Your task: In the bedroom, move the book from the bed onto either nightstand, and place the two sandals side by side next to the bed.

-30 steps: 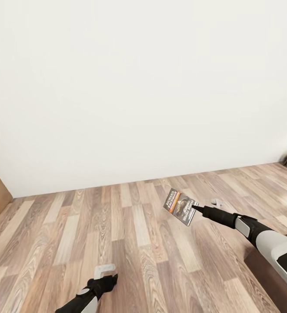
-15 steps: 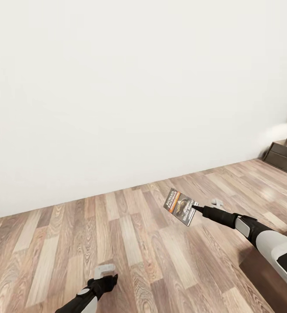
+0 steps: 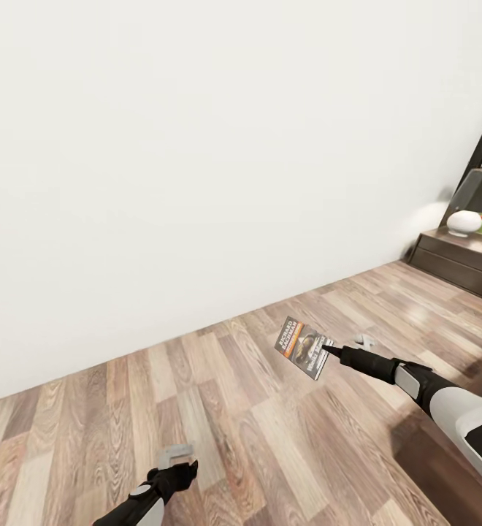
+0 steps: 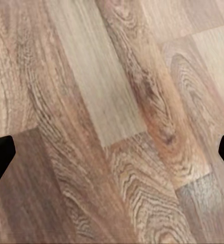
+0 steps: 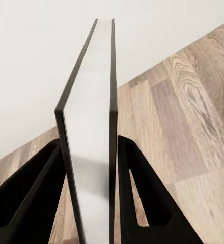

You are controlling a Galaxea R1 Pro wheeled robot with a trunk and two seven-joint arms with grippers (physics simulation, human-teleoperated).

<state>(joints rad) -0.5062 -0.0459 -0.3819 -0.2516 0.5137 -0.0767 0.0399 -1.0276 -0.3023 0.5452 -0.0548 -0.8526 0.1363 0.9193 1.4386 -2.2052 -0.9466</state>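
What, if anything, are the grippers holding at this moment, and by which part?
The right gripper holds the book by one edge, its fingers pressed against both covers. The left gripper is open and holds nothing.

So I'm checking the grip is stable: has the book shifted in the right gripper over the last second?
No. The book sits at the same spot against the right gripper and arm; only the wall, floor and nightstand slid across, so the camera turned.
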